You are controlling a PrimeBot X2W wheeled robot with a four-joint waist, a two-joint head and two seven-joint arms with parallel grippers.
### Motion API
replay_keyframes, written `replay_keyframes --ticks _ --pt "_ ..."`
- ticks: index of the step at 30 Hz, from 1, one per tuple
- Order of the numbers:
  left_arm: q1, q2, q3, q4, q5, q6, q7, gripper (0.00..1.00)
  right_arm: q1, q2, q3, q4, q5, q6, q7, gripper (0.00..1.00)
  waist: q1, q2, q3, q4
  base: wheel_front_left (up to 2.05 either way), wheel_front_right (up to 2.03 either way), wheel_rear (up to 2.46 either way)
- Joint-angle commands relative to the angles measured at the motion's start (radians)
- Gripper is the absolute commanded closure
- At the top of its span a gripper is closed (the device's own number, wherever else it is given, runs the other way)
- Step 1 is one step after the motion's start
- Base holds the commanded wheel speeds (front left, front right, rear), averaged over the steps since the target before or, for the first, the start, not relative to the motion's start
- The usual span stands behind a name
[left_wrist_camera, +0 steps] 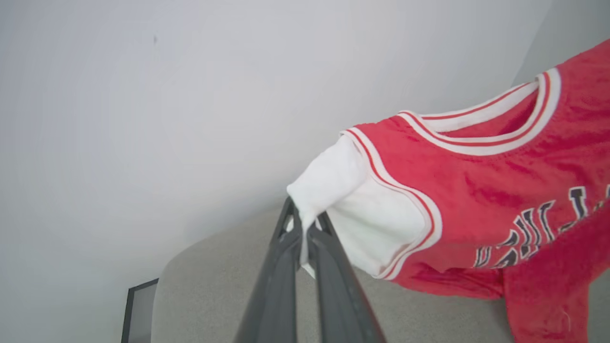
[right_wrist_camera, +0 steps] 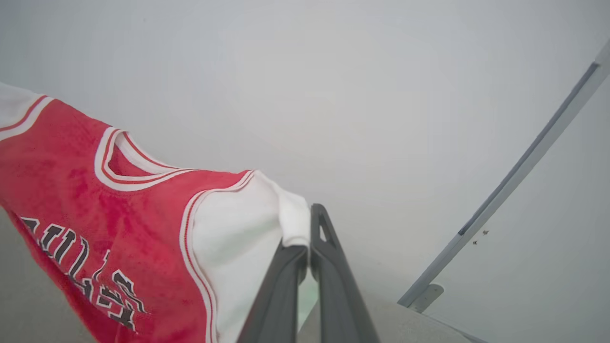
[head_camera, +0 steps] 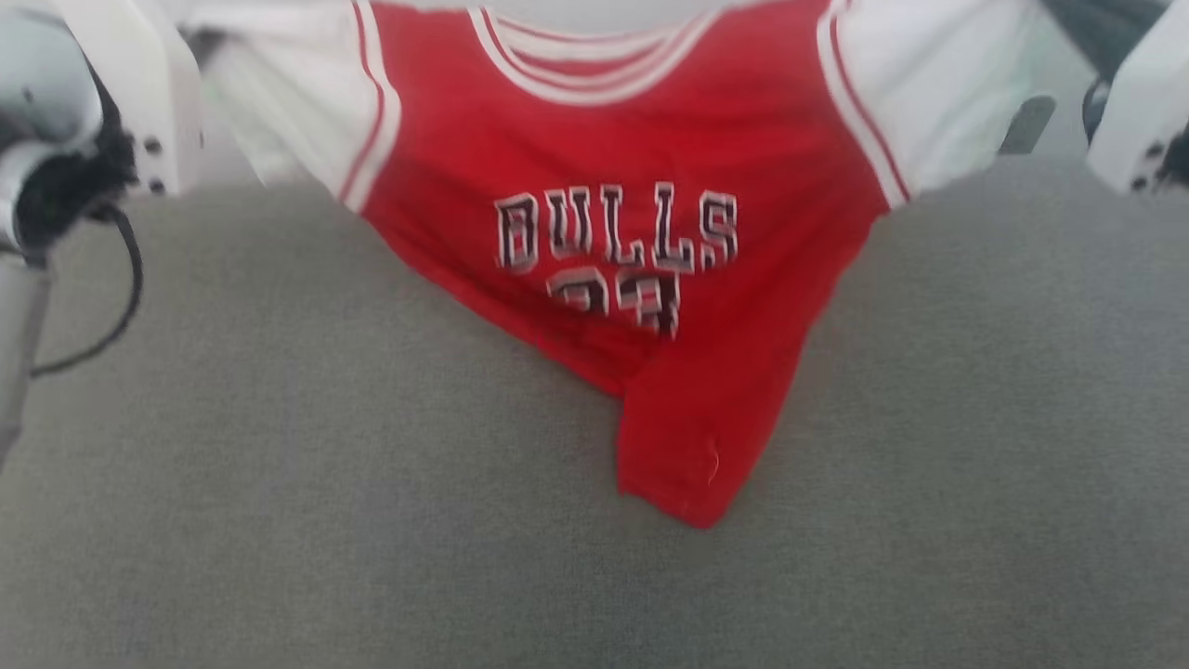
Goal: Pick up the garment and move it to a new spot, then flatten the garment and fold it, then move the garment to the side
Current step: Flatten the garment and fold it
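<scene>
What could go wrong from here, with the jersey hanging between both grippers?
1. The left gripper and right gripper each pinch only a sleeve edge of the red jersey; a tug could pull either free.
2. Its lower part hangs bunched into a twisted point; lowered onto the grey surface like this, it may land creased rather than flat.

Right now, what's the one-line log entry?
garment: lifted, stretched between grippers | left gripper: shut on garment | right gripper: shut on garment
</scene>
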Motion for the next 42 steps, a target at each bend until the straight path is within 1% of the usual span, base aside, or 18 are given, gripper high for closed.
replay_keyframes --ticks 1,5,8,12,16,19,21,24,27,28,30,31,33,35,38,39,40,42 --pt "-0.022 -0.002 -0.002 0.008 0.011 -0.007 -0.009 1.0 -0.019 0.01 0.01 0.009 -0.004 -0.001 -0.014 1.0 0.0 0.0 -0.019 -0.009 0.0 0.0 0.0" --pt "-0.096 -0.012 -0.014 0.043 0.021 -0.018 -0.036 1.0 -0.1 0.036 0.036 0.07 -0.04 -0.002 -0.069 1.0 0.0 0.0 -0.031 -0.014 0.0 0.0 0.0" --pt "-0.143 -0.021 -0.026 0.072 0.032 -0.024 -0.067 1.0 -0.158 0.061 0.055 0.127 -0.064 -0.002 -0.099 1.0 0.0 0.0 -0.017 -0.014 0.0 0.0 0.0" --pt "-0.217 -0.04 -0.04 0.121 0.056 -0.029 -0.147 1.0 -0.241 0.094 0.074 0.216 -0.106 -0.002 -0.149 1.0 0.0 0.0 0.046 -0.012 0.0 0.0 0.0" --pt "-0.315 -0.065 -0.055 0.181 0.097 -0.032 -0.255 1.0 -0.342 0.129 0.065 0.326 -0.181 -0.002 -0.247 1.0 0.0 0.0 0.144 -0.008 0.0 0.0 0.0" --pt "-0.407 -0.082 -0.063 0.234 0.129 -0.033 -0.342 1.0 -0.445 0.146 0.021 0.421 -0.282 -0.002 -0.382 1.0 0.0 0.0 0.228 -0.002 0.0 0.0 0.0" --pt "-0.482 -0.092 -0.058 0.267 0.156 -0.027 -0.429 1.0 -0.503 0.167 -0.01 0.49 -0.358 -0.001 -0.47 1.0 0.0 0.0 0.284 0.004 0.0 0.0 0.0" --pt "-0.585 -0.113 -0.055 0.328 0.198 -0.021 -0.56 1.0 -0.611 0.176 -0.101 0.573 -0.502 -0.002 -0.612 1.0 0.0 0.0 0.367 0.017 0.0 0.0 0.0" --pt "-0.68 -0.126 -0.051 0.377 0.232 -0.011 -0.704 1.0 -0.676 0.191 -0.213 0.582 -0.659 -0.001 -0.656 1.0 0.0 0.0 0.435 0.031 0.0 0.0 0.0" --pt "-0.708 -0.13 -0.046 0.393 0.241 -0.008 -0.753 1.0 -0.698 0.198 -0.253 0.526 -0.713 -0.002 -0.658 1.0 0.0 0.0 0.458 0.036 0.0 0.0 0.0" --pt "-0.738 -0.142 -0.043 0.418 0.26 -0.003 -0.87 1.0 -0.673 0.21 -0.338 0.428 -0.815 -0.002 -0.657 1.0 0.0 0.0 0.492 0.049 0.0 0.0 0.0" --pt "-0.735 -0.153 -0.045 0.438 0.264 -0.006 -0.913 1.0 -0.639 0.227 -0.361 0.384 -0.852 -0.001 -0.657 1.0 0.0 0.0 0.502 0.054 0.0 0.0 0.0" --pt "-0.71 -0.171 -0.054 0.48 0.256 -0.016 -0.954 1.0 -0.566 0.251 -0.391 0.344 -0.902 -0.001 -0.656 1.0 0.0 0.0 0.506 0.063 0.0 0.0 0.0" --pt "-0.686 -0.179 -0.069 0.515 0.249 -0.026 -0.97 1.0 -0.525 0.262 -0.41 0.327 -0.921 -0.002 -0.656 1.0 0.0 0.0 0.5 0.068 0.0 0.0 0.0" --pt "-0.619 -0.2 -0.094 0.563 0.221 -0.034 -0.978 1.0 -0.421 0.27 -0.387 0.326 -0.904 -0.002 -0.657 1.0 0.0 0.0 0.473 0.076 0.0 0.0 0.0" --pt "-0.619 -0.2 -0.094 0.563 0.221 -0.034 -0.978 1.0 -0.421 0.27 -0.387 0.326 -0.904 -0.002 -0.657 1.0 0.0 0.0 0.473 0.076 0.0 0.0 0.0" --pt "-0.588 -0.202 -0.116 0.573 0.221 -0.037 -0.979 1.0 -0.386 0.27 -0.38 0.319 -0.891 -0.002 -0.657 1.0 0.0 0.0 0.459 0.078 0.0 0.0 0.0" --pt "-0.509 -0.222 -0.17 0.569 0.177 -0.037 -0.968 1.0 -0.301 0.271 -0.341 0.343 -0.847 -0.002 -0.657 1.0 0.0 0.0 0.424 0.078 0.0 0.0 0.0"
